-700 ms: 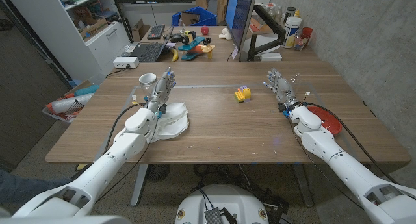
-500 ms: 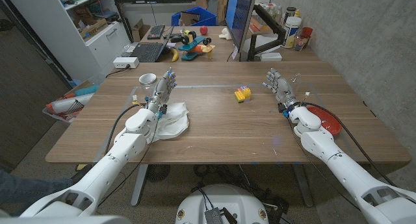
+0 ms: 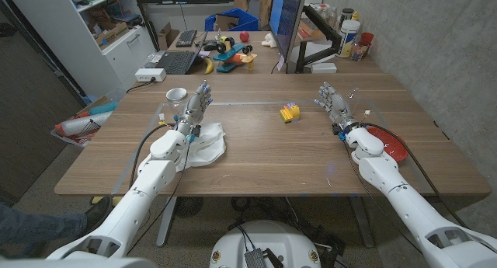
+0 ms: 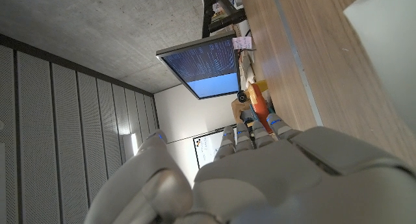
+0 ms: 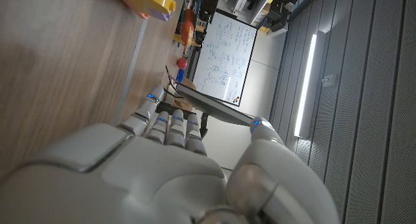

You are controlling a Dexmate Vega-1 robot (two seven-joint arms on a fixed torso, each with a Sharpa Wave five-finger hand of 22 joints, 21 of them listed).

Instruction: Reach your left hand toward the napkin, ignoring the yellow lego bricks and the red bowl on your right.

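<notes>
We held our left robot hand, fingers spread and empty, over the crumpled white napkin on the wooden counter, ready to reach.

No legible text, monitor lines and whiteboard scribbles (too small)

A grey concrete wall flanks the wooden table, with a white shelving unit and a cluttered desk behind.
</notes>
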